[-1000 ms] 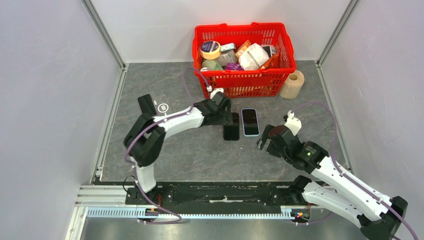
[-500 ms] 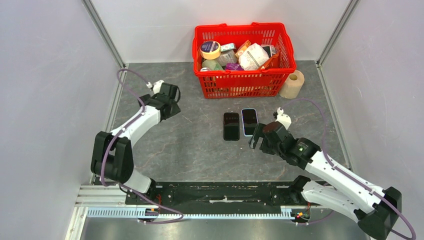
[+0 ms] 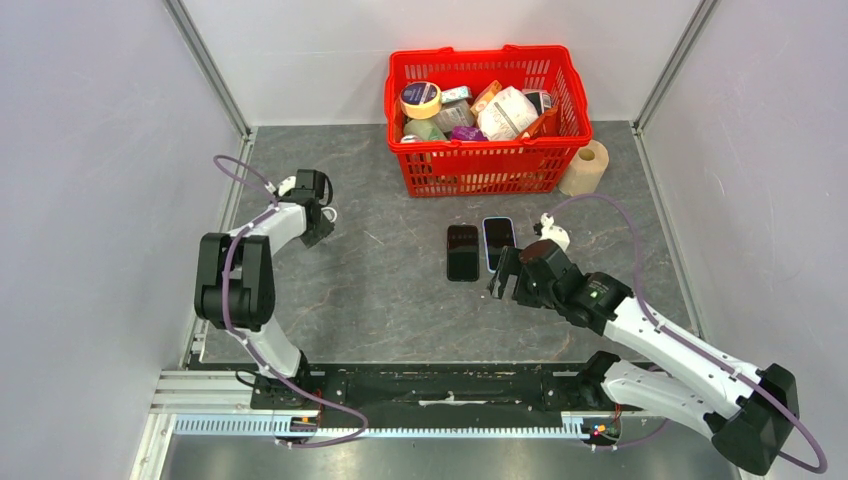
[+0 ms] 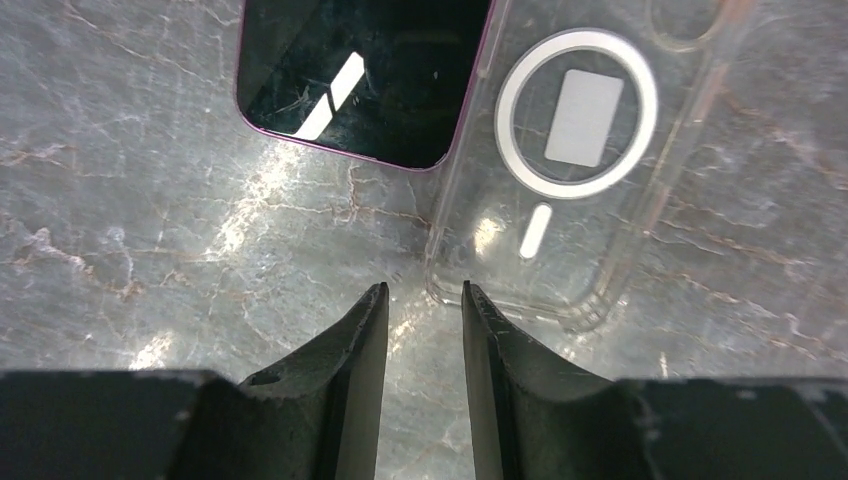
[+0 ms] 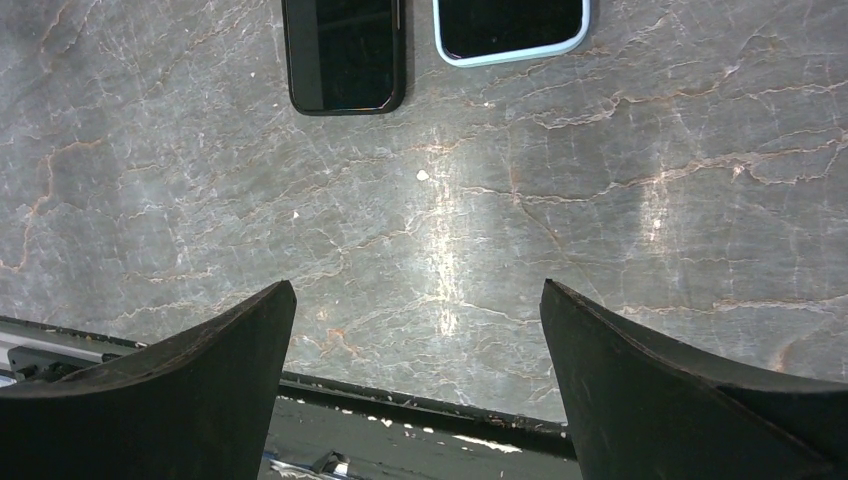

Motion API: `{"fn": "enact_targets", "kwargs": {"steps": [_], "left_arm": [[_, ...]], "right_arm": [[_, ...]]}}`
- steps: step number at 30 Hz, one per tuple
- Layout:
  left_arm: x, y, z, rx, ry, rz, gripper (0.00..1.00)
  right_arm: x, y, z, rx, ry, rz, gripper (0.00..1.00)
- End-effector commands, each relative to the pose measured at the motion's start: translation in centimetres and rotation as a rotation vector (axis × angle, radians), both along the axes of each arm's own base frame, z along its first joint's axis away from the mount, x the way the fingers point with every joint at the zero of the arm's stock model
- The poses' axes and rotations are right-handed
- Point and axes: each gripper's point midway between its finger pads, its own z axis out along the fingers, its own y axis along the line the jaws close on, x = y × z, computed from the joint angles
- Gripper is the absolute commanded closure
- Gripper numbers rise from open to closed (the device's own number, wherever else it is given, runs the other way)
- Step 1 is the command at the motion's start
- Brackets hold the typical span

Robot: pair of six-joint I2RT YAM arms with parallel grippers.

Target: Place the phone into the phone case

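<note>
Left gripper (image 4: 423, 290): at the far left of the grey table (image 3: 400, 300), pointing down. The jaws stand a narrow slot apart with nothing between them, so it grips nothing. The near corner of the clear case (image 4: 585, 160) lies right at the fingertips; I cannot tell whether they touch it.

Clear case: flat on the table, no phone in it, a white ring and patch showing through.

Purple-edged phone (image 4: 360, 75): flat, dark screen up, just beside the case's long edge and not inside it. I cannot tell whether the two edges touch.

Right gripper (image 5: 416, 290): jaws spread wide, holding nothing. It hangs over bare table near the middle, just on the near side of two other phones.

Black phone (image 5: 345, 55) and blue-edged phone (image 5: 510, 25): side by side, screens up, a small gap between them, well apart from the clear case.

Red basket (image 3: 480, 165): filled with mixed goods, at the far edge. A pale roll (image 3: 585, 168) stands just beside its right end.
</note>
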Motion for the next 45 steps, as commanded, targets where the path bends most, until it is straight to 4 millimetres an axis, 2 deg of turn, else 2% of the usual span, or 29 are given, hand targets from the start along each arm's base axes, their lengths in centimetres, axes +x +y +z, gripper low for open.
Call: {"fn": "enact_targets", "kwargs": {"steps": [1,5,8,15,18,25,30,39,45], "left_arm": [[2.0,0.2,-0.5,-0.017,-0.026,0.038,0.62],[2.1,0.3,-1.7,-0.028,-0.009,0.051,0.62],[2.2,0.0,-2.2,-0.044,-0.001,0.046,0.67],[1.3,-0.8,-2.6,-0.092,-0.003,0.047,0.9],[0.9,-1.8,-2.6,-0.132,-0.022,0.033,0.97],[-0.5,-5.3,-0.7,-0.143,-0.059,-0.079,0.98],[-2.9,-8.7,0.4,-0.153,-0.083,-0.179,0.98],[-8.9,-15.3,0.7,-0.175,-0.076,-0.355,0.98],[-13.5,-18.1,0.4,-0.212,-0.058,-0.424,0.98]], "right_arm": [[0.5,0.8,0.8,0.02,-0.029,0.029,0.01],[0.4,0.7,0.5,0.015,-0.022,0.032,0.01],[0.4,0.7,0.4,0.014,-0.02,0.032,0.01],[0.5,0.6,0.0,-0.003,-0.009,0.028,0.01],[0.5,0.5,-0.3,-0.018,0.003,0.021,0.01],[0.7,0.0,-0.1,-0.023,-0.011,-0.005,0.01],[1.0,-0.3,0.4,-0.042,-0.028,-0.013,0.01],[1.2,-0.4,0.7,-0.04,-0.043,-0.022,0.01],[1.6,-0.3,0.5,-0.058,-0.041,-0.022,0.01]]}}
